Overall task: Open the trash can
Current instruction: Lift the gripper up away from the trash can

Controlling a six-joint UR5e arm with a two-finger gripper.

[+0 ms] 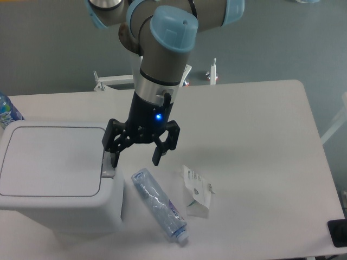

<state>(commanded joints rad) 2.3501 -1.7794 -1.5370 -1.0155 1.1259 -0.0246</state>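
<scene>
A white table (255, 124) with rounded corners stands on a grey-green floor (54, 43) under even light

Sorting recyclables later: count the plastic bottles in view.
2. One bottle lies on the table to the right of the trash can; another is cut off at the left edge behind it.

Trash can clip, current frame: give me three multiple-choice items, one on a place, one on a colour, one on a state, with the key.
1. Where does the plastic bottle lie?
A. on the lid
B. on the table, right of the trash can
C. in the gripper

2. What colour is the push-button tab?
A. grey
B. red
C. blue

3. What state is the lid in?
A. raised
B. removed
C. closed flat

Key: 1 B, the bottle lies on the tabletop between can and small carton. 2 A, the tab beside the open gripper is grey. 3 C, the lid sits flush.
</scene>
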